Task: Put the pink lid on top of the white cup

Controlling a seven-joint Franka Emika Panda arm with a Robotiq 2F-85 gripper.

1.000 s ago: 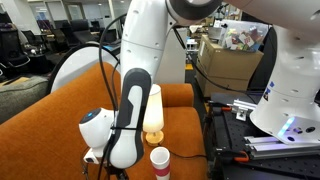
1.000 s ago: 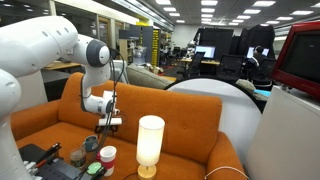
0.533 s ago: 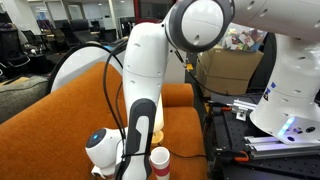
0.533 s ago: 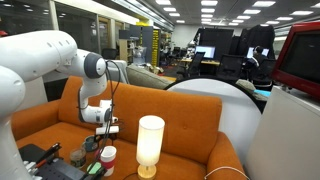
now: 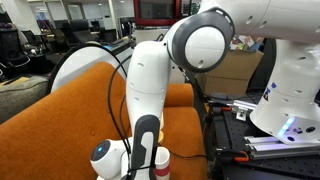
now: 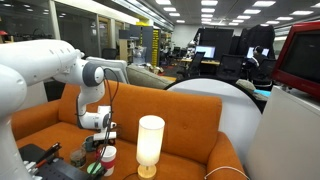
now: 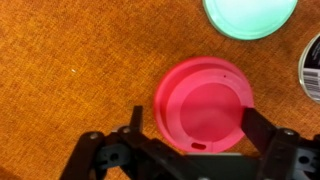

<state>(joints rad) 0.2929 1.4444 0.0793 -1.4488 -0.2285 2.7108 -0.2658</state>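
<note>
1. The pink lid (image 7: 200,100) lies flat on the orange cushion (image 7: 60,70). It has not been lifted and is not on the white cup (image 5: 162,158).
2. In the wrist view the gripper (image 7: 197,125) is spread wide. One finger stands on each side of the pink lid, close to its rim. Whether either finger touches the rim I cannot tell, and nothing is held.
3. A teal round lid (image 7: 250,12) lies near the pink lid, towards the top of the wrist view.
4. The white cup stands upright and uncovered in both exterior views. The lowered gripper partly hides the pink lid there, so I cannot say how close the two are.
5. My judgement is that the approach is done. What remains is to close on the pink lid, lift it, carry it over the white cup and set it down.
</note>
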